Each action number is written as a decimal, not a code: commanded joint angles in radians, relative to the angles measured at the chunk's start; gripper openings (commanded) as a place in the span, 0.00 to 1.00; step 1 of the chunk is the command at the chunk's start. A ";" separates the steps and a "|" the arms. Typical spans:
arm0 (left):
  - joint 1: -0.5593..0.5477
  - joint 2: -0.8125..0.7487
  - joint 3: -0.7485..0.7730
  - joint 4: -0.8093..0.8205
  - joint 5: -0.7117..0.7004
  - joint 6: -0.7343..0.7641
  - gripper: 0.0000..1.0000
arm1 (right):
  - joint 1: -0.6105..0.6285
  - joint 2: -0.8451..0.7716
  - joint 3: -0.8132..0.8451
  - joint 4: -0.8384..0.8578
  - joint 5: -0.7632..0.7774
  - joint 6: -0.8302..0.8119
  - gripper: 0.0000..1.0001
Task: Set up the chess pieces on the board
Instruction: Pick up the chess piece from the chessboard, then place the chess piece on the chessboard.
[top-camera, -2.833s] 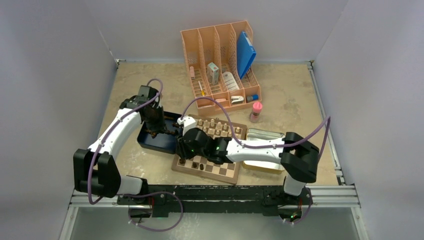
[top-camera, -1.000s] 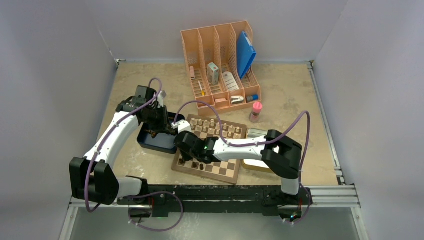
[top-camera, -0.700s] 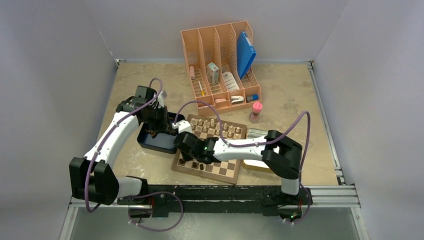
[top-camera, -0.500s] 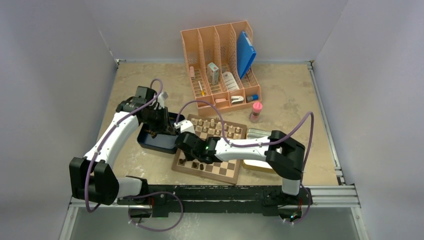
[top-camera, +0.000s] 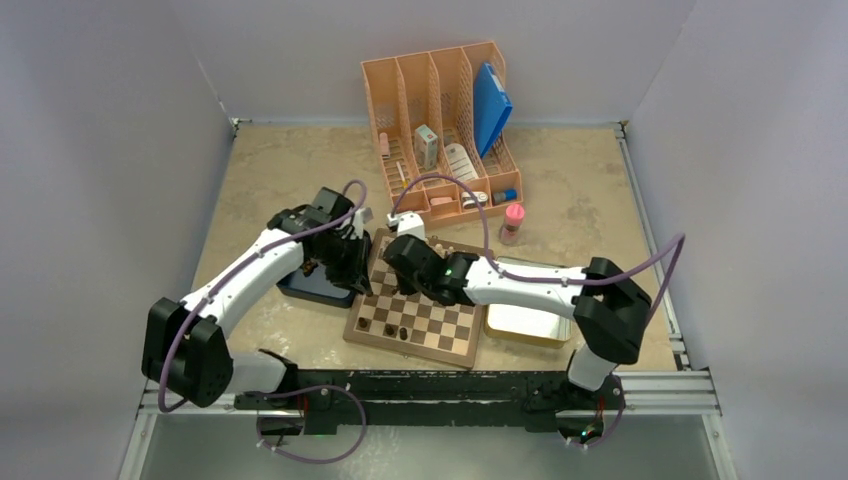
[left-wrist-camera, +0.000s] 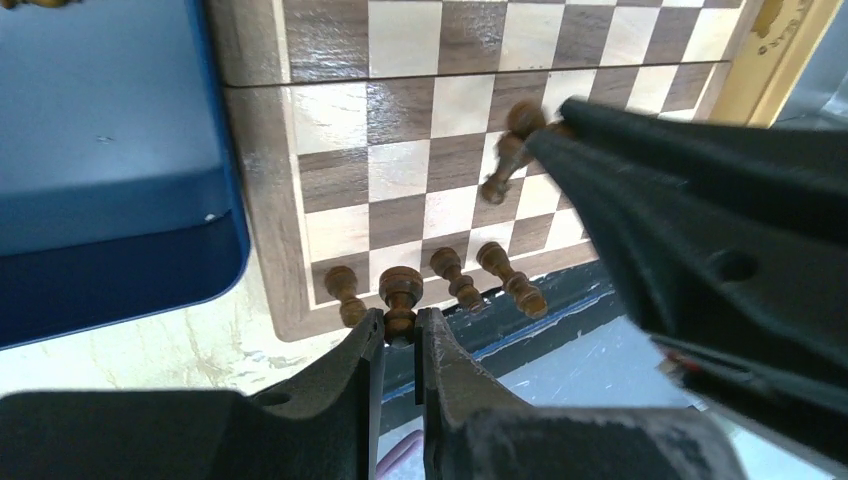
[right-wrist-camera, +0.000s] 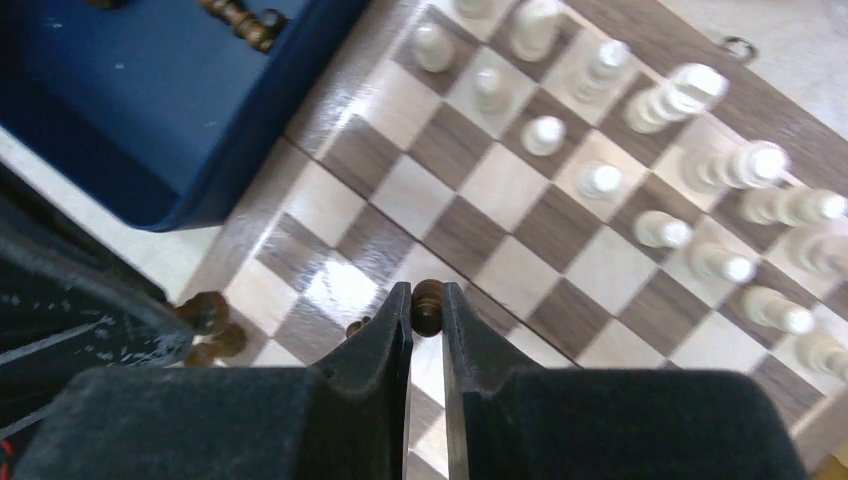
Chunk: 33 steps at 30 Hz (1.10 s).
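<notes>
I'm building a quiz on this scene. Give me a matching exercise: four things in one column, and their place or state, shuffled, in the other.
1. pale beige wooden chess pieces
2. dark blue tray
3. shiny metal tin
4. left hand

A. right of the checked wooden chessboard
B. shut on a dark brown wooden piece
C. on the board's far rows
D. left of the board

Pairs: 1-C, 2-D, 3-A, 4-B.
</notes>
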 joint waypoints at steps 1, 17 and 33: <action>-0.069 0.037 -0.002 -0.001 -0.070 -0.071 0.08 | -0.047 -0.105 -0.060 -0.013 0.034 -0.003 0.10; -0.162 0.189 0.018 -0.037 -0.198 -0.092 0.08 | -0.068 -0.179 -0.165 0.022 -0.007 0.022 0.10; -0.176 0.225 0.033 -0.040 -0.206 -0.093 0.15 | -0.068 -0.218 -0.202 0.044 0.005 0.029 0.10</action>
